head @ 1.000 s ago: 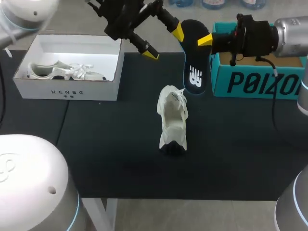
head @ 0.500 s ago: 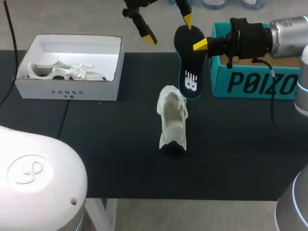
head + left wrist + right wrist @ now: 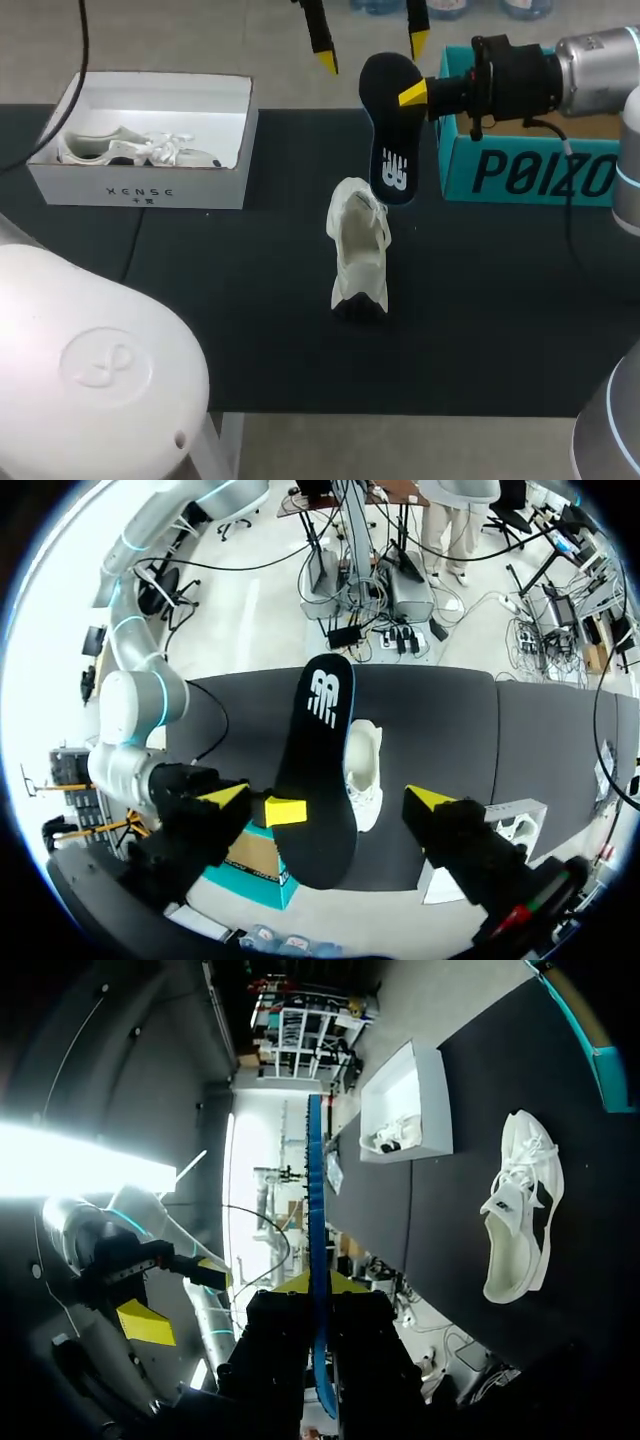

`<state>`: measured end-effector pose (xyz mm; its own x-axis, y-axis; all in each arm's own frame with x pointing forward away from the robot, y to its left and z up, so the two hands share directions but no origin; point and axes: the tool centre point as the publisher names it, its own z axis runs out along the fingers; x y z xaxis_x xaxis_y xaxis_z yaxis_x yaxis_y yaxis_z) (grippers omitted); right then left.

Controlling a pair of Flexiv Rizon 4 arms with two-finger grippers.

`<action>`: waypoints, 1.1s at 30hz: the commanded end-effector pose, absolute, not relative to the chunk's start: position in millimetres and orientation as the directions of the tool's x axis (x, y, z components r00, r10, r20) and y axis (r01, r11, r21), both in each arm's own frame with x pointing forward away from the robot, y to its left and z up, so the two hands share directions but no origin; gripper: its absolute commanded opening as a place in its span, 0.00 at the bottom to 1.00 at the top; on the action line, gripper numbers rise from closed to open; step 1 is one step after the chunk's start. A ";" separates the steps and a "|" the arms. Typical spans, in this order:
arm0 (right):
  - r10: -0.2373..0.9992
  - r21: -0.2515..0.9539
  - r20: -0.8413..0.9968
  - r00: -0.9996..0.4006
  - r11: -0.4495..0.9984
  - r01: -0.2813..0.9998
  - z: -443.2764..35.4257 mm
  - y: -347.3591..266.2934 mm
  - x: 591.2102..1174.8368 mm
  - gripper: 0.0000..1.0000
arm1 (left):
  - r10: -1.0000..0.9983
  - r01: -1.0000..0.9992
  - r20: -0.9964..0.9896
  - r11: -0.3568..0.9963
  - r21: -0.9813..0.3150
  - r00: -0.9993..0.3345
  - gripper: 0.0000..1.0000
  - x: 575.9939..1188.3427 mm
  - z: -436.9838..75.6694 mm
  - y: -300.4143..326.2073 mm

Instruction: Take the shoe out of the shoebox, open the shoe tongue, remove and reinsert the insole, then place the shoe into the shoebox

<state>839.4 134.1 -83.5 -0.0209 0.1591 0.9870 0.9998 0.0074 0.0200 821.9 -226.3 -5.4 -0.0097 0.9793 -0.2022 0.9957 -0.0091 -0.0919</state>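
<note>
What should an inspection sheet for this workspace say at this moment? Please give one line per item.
Surface: dark table, carrying the shoe and two boxes.
Job's things: white shoe on the table, touched by neither hand; dark insole out of it, held in the air near it; white box open.
Clutter: second shoe inside the white box; teal box on the right arm's side.
Hands: right hand shut on the insole; left hand open, holding nothing.
Cables: black cable hangs in front of the teal box.
Surroundings: lab with chairs, equipment and a person standing; bottles beyond the table.
</note>
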 end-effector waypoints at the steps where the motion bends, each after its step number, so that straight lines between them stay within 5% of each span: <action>1: 0.145 0.018 0.989 -0.020 0.015 1.000 -83.8 132.4 842.3 0.00 | 0.999 0.994 -0.050 0.004 -0.113 -0.010 1.00 825.5 -6.3 -226.6; 33: 0.111 0.020 0.994 -0.021 0.008 1.000 -84.9 128.2 839.8 0.00 | 0.995 0.998 -0.103 0.002 -0.059 -0.009 1.00 824.8 -13.3 -236.0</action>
